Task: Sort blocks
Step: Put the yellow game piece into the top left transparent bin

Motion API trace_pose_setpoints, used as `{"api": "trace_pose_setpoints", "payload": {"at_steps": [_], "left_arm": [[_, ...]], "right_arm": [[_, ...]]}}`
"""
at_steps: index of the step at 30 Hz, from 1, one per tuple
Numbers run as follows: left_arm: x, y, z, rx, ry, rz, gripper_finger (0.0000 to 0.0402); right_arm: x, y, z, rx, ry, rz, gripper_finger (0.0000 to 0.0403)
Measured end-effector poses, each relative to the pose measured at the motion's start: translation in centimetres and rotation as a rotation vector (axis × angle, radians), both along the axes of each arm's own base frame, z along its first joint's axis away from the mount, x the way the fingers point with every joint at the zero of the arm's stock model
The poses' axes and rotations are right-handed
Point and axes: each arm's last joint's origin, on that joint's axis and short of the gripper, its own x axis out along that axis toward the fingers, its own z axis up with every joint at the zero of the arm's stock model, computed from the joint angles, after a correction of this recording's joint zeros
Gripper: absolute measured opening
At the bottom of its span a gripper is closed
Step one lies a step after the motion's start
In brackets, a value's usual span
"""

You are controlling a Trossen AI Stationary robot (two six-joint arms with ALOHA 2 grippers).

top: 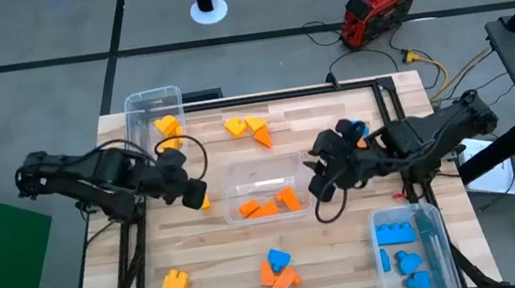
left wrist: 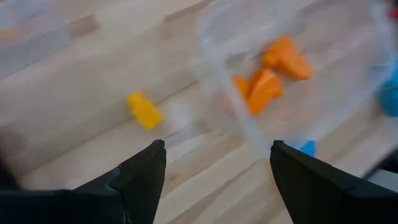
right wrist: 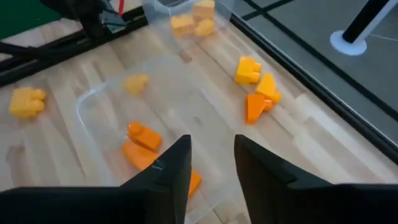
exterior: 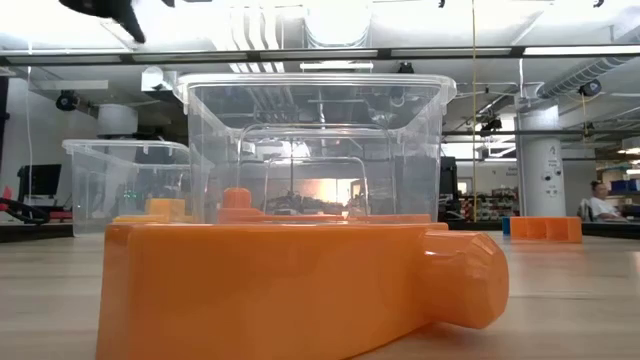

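Note:
Orange blocks (top: 268,204) lie in the clear middle bin (top: 234,176). Yellow blocks (top: 167,126) sit in the far-left bin (top: 132,111), and blue blocks (top: 398,245) in the near-right bin (top: 431,231). Loose yellow and orange blocks (top: 247,128) lie near the far edge, and a blue and orange cluster (top: 277,270) lies near the front. My left gripper (top: 196,191) (left wrist: 217,146) hangs open just left of the middle bin, by a single yellow block (left wrist: 144,111). My right gripper (top: 322,187) (right wrist: 211,140) hovers open at that bin's right end, holding nothing.
Another yellow block (top: 174,282) lies near the front left. In the low view a big orange block (exterior: 290,290) fills the foreground, with clear bins (exterior: 315,150) behind it. Bare wood shows between the middle bin and the front cluster.

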Motion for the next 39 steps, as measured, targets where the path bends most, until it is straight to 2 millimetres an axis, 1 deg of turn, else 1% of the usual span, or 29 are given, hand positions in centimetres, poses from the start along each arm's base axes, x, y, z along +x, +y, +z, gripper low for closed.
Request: {"api": "trace_pose_setpoints", "payload": {"at_steps": [5, 9, 12, 17, 20, 22, 28, 33, 36, 39], "left_arm": [[-0.5, 0.0, -1.3, -0.026, 0.121, 0.075, 0.0263], [-1.0, 0.2, -2.2, -0.035, 0.130, 0.111, 0.0260], [-1.6, 0.6, -3.1, -0.046, 0.113, 0.138, 0.0250], [-2.7, 1.6, -5.5, -0.067, 0.086, 0.211, 0.0228], [-2.9, 2.2, -7.3, -0.073, 0.083, 0.263, 0.0220], [-2.7, 2.6, -8.5, -0.075, 0.077, 0.284, 0.0218], [-2.1, 3.1, -12.1, -0.068, 0.154, 0.361, 0.0217], [-1.0, 3.0, -13.2, -0.079, 0.113, 0.388, 0.0226], [-0.8, 3.1, -13.8, -0.047, 0.138, 0.401, 0.0238], [-0.6, 3.1, -14.8, -0.035, 0.171, 0.403, 0.0251]], "right_arm": [[0.1, -0.9, 0.5, -0.022, -0.023, 0.007, 0.0091], [0.4, -1.8, 0.6, -0.041, -0.022, -0.006, 0.0073], [0.7, -2.5, 0.7, -0.037, -0.036, -0.030, 0.0062], [0.9, -3.7, 0.7, -0.044, -0.032, -0.046, 0.0049], [1.1, -4.4, 0.7, -0.019, -0.029, -0.050, 0.0044], [1.1, -4.8, 0.7, -0.010, -0.024, -0.049, 0.0043], [1.2, -5.1, 0.7, 0.004, -0.024, -0.054, 0.0052], [1.2, -5.1, 0.7, 0.014, -0.028, -0.057, 0.0066], [1.2, -5.1, 0.7, 0.016, -0.030, -0.059, 0.0078], [1.2, -5.1, 0.7, 0.016, -0.030, -0.060, 0.0090]]}}
